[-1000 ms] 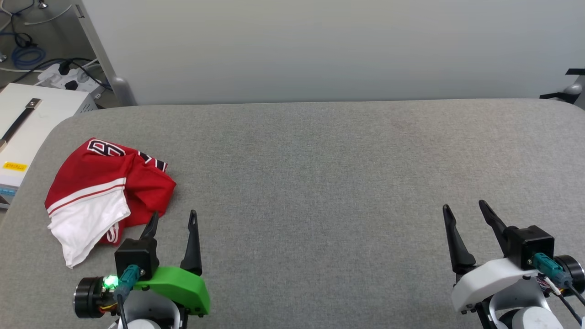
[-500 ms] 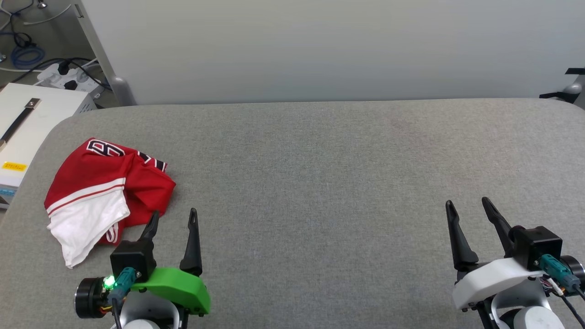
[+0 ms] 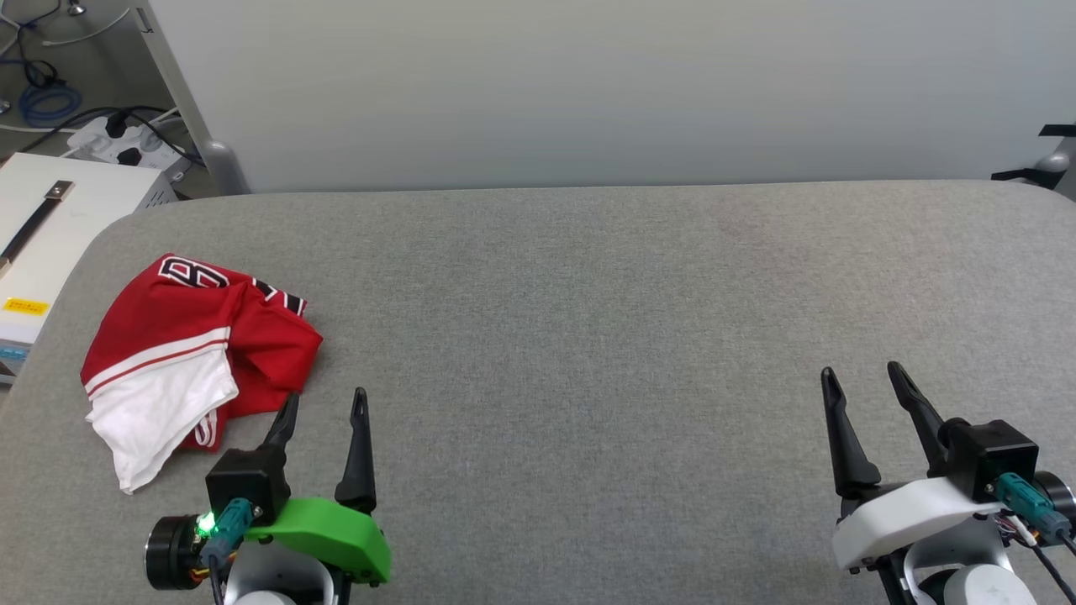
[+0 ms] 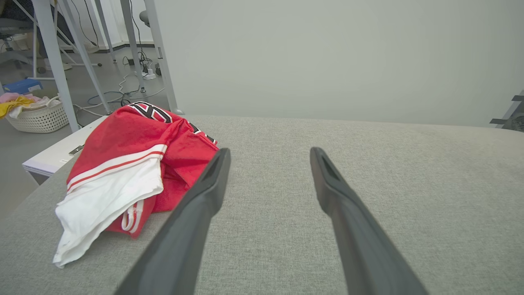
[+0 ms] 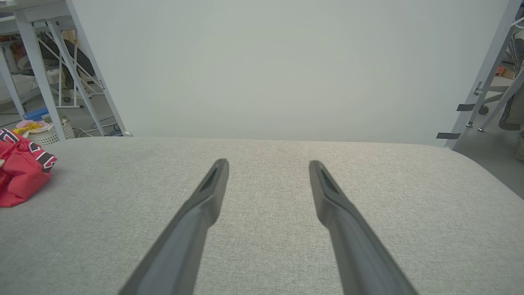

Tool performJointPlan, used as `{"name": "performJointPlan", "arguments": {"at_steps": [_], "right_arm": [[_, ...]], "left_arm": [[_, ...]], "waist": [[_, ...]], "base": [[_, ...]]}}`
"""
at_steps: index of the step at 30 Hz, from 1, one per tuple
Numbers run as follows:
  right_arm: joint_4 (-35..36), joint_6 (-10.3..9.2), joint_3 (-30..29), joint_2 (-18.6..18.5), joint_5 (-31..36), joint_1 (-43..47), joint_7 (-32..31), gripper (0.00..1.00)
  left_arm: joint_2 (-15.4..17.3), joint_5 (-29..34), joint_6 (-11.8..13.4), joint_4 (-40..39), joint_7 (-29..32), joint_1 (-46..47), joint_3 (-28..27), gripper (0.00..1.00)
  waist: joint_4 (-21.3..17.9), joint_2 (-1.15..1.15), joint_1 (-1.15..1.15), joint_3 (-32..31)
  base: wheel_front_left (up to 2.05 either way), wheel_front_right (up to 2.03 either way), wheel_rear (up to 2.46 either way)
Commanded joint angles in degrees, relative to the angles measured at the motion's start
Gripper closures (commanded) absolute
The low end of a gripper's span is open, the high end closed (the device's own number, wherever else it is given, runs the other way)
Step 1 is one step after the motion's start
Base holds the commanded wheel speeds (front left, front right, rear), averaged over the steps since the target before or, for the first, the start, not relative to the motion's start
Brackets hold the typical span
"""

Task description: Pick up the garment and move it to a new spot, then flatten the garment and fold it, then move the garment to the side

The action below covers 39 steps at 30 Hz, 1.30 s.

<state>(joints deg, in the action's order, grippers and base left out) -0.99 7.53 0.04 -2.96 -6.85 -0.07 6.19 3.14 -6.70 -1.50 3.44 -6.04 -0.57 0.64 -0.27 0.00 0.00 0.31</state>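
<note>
Since 1 second ago barely anything has moved. In the head view the left gripper [image 3: 324, 396] has drifted a hair toward 4 o'clock and the right gripper [image 3: 860, 370] a hair toward 1 o'clock. The garment [image 3: 193, 336] hasn't budged. My read is that we're still at the very start and the pickup hasn't begun.

The garment is a crumpled red and white heap at about 9 o'clock on the bench [image 3: 588, 336], close to the left edge. Both grippers are spread wide with nothing between the fingers. The left one is at 7 o'clock on the bench, with the garment at its 10 o'clock. One fingertip is just beside the heap's near edge, but it's up in the air and not touching. The right one is at 4 o'clock, well apart from the garment.

Next move is probably the left arm swinging toward 10 o'clock and pinching a fold. The heap is bunched, so it could easily grab 2 layers.

For containers, the left wrist view shows a white woven basket [image 4: 39, 116] on the floor at 9 o'clock, with yellow and pink cloth [image 4: 14, 103] piled in it.
</note>
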Motion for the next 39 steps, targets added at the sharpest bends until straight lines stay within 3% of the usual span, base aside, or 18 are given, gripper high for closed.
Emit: {"name": "performJointPlan", "arguments": {"at_steps": [1, 39], "right_arm": [[-0.19, -0.02, -0.01, 0.04, -0.77, 0.68, 0.62, 0.0], [-2.84, -0.03, -0.05, 0.06, -3.24, 0.57, 5.19, 0.0]], "left_arm": [[-0.12, -0.95, -0.49, 0.36, -0.65, -0.71, 0.09, 0.0], [-0.2, -5.55, -1.88, 2.62, -5.29, -0.78, 0.98, 0.0]], "waist": [[-0.02, 0.0, 0.0, 0.07], [-0.27, 0.0, 0.0, 0.76]], "base": [[0.0, 0.0, 0.0], [0.0, 0.0, 0.0]]}}
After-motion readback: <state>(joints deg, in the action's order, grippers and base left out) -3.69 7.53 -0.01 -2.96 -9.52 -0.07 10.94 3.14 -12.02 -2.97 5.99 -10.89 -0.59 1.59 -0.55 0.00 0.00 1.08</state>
